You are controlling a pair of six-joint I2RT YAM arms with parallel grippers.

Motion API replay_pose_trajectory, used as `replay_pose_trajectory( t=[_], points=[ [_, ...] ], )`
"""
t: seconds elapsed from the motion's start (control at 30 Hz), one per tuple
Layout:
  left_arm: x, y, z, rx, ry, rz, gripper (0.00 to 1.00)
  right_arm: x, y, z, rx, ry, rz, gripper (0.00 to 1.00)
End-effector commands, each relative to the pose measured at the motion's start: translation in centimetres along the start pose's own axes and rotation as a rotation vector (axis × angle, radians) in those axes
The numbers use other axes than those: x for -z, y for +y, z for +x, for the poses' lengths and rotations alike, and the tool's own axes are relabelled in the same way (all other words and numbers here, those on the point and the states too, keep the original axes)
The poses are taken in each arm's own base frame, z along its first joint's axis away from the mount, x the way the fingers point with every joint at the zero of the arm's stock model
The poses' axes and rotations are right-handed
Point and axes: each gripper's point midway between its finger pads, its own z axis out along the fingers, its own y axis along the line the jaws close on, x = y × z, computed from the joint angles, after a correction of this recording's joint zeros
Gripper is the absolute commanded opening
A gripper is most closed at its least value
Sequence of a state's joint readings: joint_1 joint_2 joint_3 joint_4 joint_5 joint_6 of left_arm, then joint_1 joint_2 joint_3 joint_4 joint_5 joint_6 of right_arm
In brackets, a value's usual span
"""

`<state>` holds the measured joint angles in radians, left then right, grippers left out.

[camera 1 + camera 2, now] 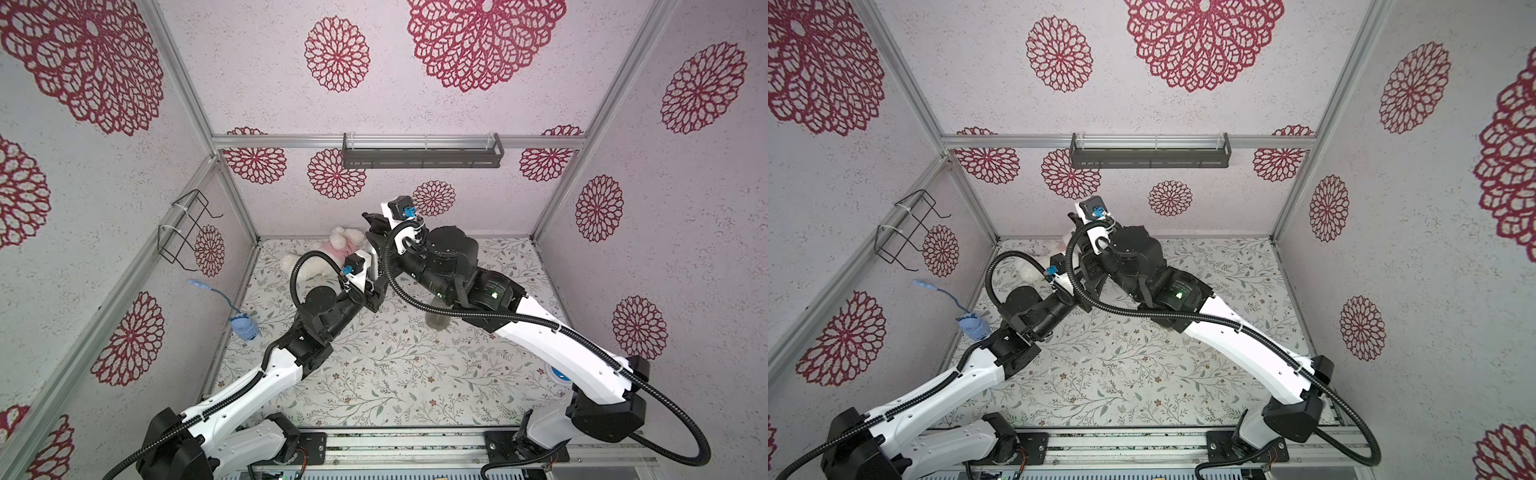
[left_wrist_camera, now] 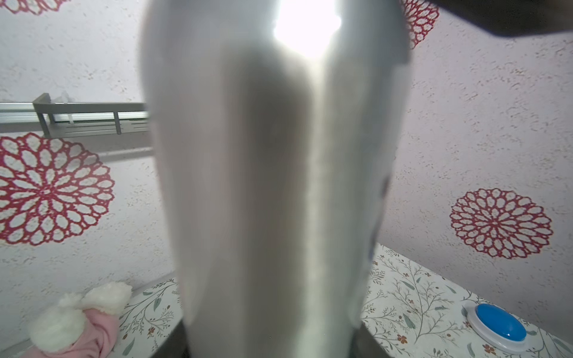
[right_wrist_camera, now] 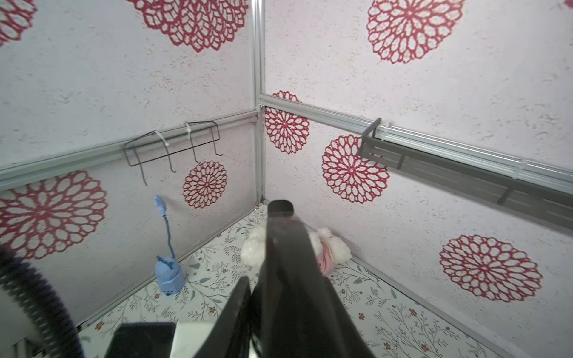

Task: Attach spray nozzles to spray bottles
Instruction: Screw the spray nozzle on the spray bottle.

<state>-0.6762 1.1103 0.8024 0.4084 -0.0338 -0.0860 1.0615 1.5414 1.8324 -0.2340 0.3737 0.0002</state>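
Left fingers [image 1: 376, 291] clamped on silver bottle [image 2: 273, 186], right fingers' [image 1: 372, 232] state unclear, mid-table [image 1: 374, 374], walls well apart.

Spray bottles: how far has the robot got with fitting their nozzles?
No fitted nozzle shows yet. In hand: the left tool is shut on the silver bottle; a black piece, possibly the black nozzle, fills the right wrist view. Left: the grey bottle stands half hidden under the right arm, its top unseen; the clear nozzle is out of sight.

White arms [image 1: 266, 380], black joints, ribbed black cables [image 1: 665, 399]
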Motion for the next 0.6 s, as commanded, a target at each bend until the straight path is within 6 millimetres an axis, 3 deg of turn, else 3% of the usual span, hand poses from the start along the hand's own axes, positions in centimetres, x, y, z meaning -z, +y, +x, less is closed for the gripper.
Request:
replay_pose_trajectory(
  t=[0.0, 0.3, 0.43, 0.57],
  points=[
    [0.6, -0.2, -5.0, -0.019, -0.14, 0.001, 0.11, -1.2, -1.6, 3.4, 0.075, 0.079, 0.209, 0.3],
    [0.4, 0.7, -4.7, -0.014, -0.114, -0.056, 0.09, -1.1, -1.6, 3.6, 0.11, 0.05, 0.401, 0.3],
    [0.2, 1.1, -4.2, -0.009, -0.102, -0.079, 0.09, -1.5, -1.6, 3.9, 0.109, 0.065, 0.443, 0.36],
    [0.4, 1.2, -4.1, -0.013, -0.095, -0.082, 0.09, -1.6, -0.5, 3.6, 0.091, 0.078, 0.359, 0.46]
  ],
)
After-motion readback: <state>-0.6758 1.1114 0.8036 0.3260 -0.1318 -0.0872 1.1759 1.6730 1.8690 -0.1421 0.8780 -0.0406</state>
